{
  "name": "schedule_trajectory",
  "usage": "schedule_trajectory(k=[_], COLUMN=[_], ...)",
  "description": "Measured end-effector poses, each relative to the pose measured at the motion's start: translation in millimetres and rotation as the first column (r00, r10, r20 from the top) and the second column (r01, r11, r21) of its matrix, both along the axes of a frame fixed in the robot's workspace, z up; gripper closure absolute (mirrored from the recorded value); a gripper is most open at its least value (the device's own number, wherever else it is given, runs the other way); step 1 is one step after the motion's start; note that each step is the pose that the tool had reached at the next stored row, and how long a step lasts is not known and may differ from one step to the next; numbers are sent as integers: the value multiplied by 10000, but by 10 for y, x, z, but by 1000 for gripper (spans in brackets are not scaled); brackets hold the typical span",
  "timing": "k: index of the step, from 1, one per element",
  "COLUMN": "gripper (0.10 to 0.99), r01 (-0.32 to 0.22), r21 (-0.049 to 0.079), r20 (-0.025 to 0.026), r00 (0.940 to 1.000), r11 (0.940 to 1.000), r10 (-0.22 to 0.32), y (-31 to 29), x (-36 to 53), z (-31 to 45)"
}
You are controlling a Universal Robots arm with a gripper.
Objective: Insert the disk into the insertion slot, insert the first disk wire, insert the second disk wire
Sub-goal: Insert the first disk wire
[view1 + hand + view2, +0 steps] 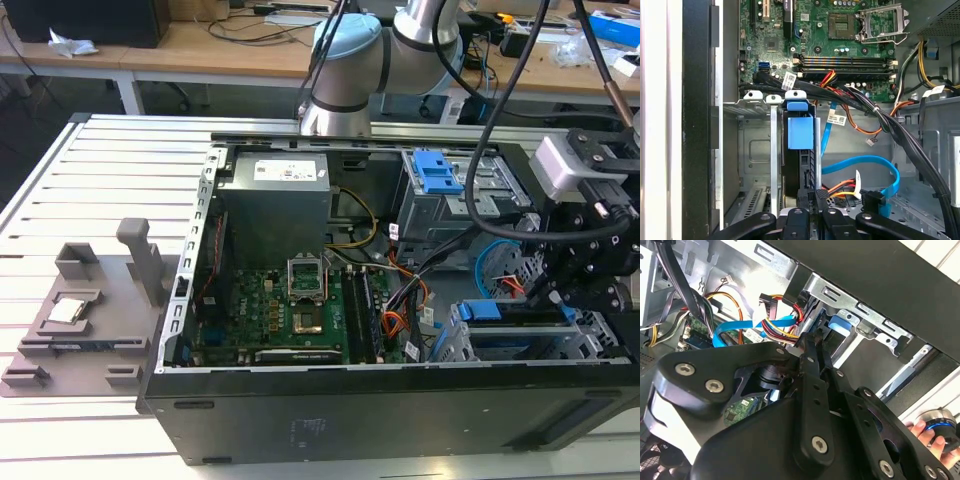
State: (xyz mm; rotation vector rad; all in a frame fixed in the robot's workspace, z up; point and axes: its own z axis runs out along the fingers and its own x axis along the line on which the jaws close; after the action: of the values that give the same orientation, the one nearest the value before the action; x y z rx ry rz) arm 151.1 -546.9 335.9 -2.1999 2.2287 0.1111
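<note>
- The PC case (300,420) is seen lying open on the slatted table (100,160) in the exterior view. The motherboard (290,320) is exposed mid-case, w/ the power supply (275,200) behind it.
- The disk (487,311) is seated on edge inside the insertion slot (520,348), at the case corner on the exterior view's right. In the first wrist view its blue carrier tab is seen at the far end of the slot.
- The taller grey cage (470,190) w/ the blue latch (437,172) is seen beyond the slot, apart from it.
- The hand (810,200) is held at the disk's near edge. Its fingers (807,357) are clenched, w/ barely a gap btwn them.
- The first disk wire (842,189), a red/yellow/orange bundle w/ a black plug, is grasped at that plug. The plug is pressed against the disk's edge; whether it is fully home cannot be told.
- The second disk wire (875,167) is seen looping just beside the hand. Its dark plug is loose, apart from the disk.
- In the second wrist view a person's fingers (920,430) are seen resting on a round knob (938,422) outside the case.
</note>
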Motion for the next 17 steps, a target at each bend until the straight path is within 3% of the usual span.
schedule_trajectory(k=[4,5,8,16,17], gripper=[910,847,847,847,925], r01=[1,1,1,1,1], r21=[26,2,0,2,2], r20=[-3,0,0,0,0], r00=[10000,10000,10000,10000,10000], r11=[10000,10000,10000,10000,10000], r10=[-1,-1,-1,-1,-1], y=[0,0,0,8,17], x=[-1,-1,-1,-1,-1], z=[-14,-5,22,316,351])
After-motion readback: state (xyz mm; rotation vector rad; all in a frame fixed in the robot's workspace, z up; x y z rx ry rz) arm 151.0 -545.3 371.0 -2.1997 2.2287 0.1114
